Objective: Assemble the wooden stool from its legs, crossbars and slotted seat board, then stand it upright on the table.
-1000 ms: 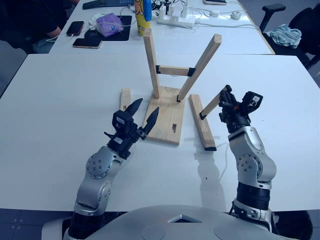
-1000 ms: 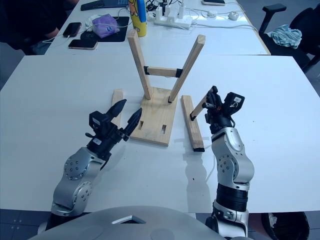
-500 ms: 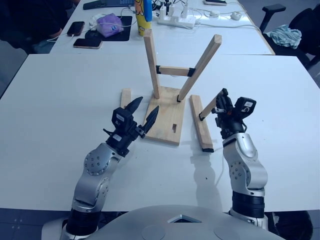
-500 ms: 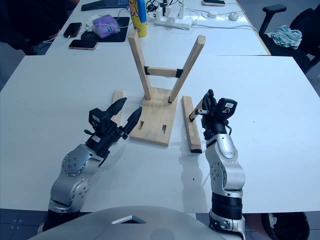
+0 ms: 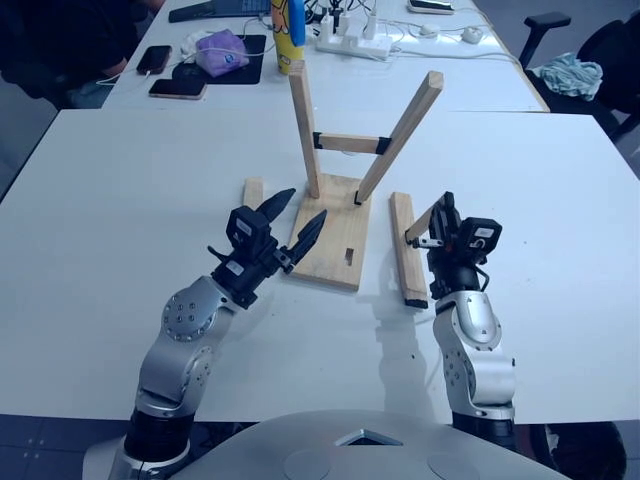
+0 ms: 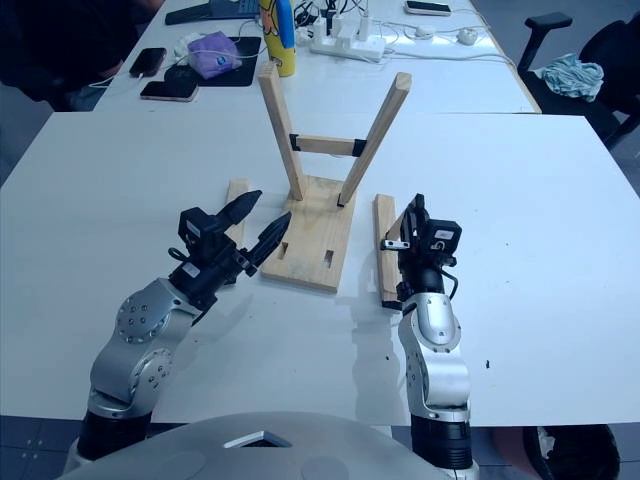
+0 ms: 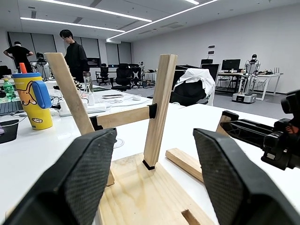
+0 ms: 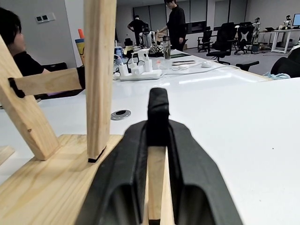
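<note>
Seat board (image 5: 330, 240) carries two upright legs (image 5: 304, 130); left hand (image 5: 307, 203) gapes at its 9 o'clock, right hand (image 5: 441, 212) clamps a loose crossbar (image 5: 420, 228).

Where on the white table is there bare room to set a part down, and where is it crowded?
Free: the table left of the short piece, right of the right gripper holding a crossbar, and behind the upright legs. Crowded: the middle, where seat board, loose leg and open left gripper sit close.

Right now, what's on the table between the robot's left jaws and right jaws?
The slotted seat board and a loose leg lying flat beside it, plain in the left eye view.
</note>
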Controlling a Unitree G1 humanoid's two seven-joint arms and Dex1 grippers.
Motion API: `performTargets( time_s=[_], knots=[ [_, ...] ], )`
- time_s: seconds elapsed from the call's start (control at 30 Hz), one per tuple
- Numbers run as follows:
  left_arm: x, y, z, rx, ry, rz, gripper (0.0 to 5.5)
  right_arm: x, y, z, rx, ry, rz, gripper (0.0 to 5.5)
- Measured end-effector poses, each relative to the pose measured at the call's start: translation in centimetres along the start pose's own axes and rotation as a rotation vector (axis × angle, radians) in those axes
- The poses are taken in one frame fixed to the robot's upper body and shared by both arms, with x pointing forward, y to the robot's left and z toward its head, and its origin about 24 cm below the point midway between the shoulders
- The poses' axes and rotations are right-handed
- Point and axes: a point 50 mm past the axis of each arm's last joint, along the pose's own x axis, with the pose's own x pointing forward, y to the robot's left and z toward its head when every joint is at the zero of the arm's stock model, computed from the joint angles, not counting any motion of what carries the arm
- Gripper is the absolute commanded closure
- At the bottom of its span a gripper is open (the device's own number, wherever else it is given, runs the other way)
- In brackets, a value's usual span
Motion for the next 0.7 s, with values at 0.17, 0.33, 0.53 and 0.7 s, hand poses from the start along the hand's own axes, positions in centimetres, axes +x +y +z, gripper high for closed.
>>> performTargets(
  time_s=[0.17, 0.33, 0.53, 0.7],
  knots=[
    [0.1, -0.1, 0.0, -0.001, -0.009, 0.023, 2.48, 1.6, 0.1, 0.2, -0.019, 0.024, 0.038, 5.05],
    [0.3, -0.4, -0.1, 0.002, -0.023, 0.035, 2.48, 2.0, -0.5, 0.2, -0.008, 0.033, 0.058, 5.05],
    [0.1, -0.3, -0.1, 0.013, -0.032, 0.047, 2.48, 0.4, -1.1, -1.0, -0.022, 0.024, 0.102, 5.06],
    [0.0, -0.2, -0.2, 0.016, -0.03, 0.049, 2.48, -0.7, -1.5, -2.7, -0.014, 0.077, 0.092, 5.06]
  ],
)
